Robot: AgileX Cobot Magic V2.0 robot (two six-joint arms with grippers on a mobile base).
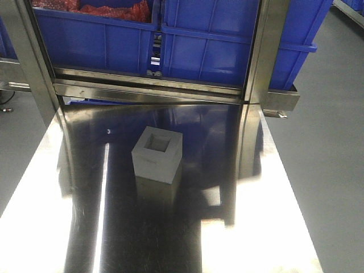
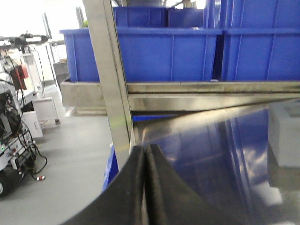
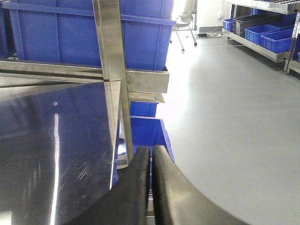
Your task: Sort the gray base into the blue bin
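1. Exterior front-facing view: the gray base (image 1: pixel 157 154) is shown recess-up and untouched, centred on the worktop (image 1: pixel 273 227).
2. A blue bin (image 1: pixel 210 45) is racked just behind, likely for easy reach.
3. The left end effector (image 2: pixel 144 152) and right end effector (image 3: pixel 151 152) are held pressed together, empty.

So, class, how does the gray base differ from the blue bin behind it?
The gray base is small and matte gray; the blue bin is large and bright blue. The base sits on the steel table; the bin sits on the rack behind. Both are boxy.
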